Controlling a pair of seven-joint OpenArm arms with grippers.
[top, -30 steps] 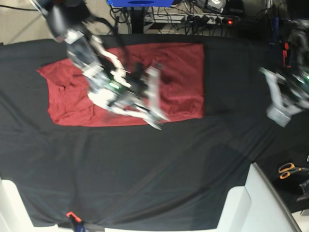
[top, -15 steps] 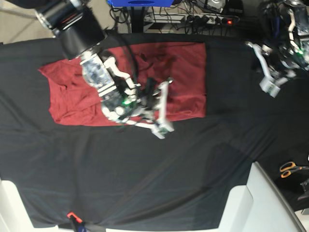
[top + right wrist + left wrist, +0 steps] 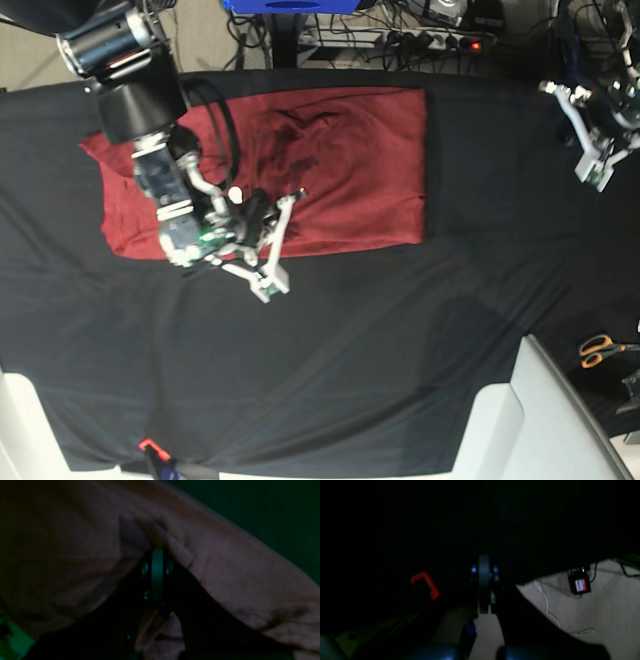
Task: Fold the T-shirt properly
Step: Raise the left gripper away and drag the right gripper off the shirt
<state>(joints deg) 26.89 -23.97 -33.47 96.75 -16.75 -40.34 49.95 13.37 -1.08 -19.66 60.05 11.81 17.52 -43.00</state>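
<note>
Right tool [image 3: 268, 255] moved left, closed, at T-shirt [image 3: 340, 165] near edge

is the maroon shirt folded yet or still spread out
Partly folded: the maroon knit shirt lies flat as a rectangle with no sleeves showing, straight along its right edge, rumpled at its left end.

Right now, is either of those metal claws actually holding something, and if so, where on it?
The right one holds the T-shirt. The right gripper is shut over the T-shirt's lower edge, pinching the cloth. The left gripper is shut, away from it.
</note>
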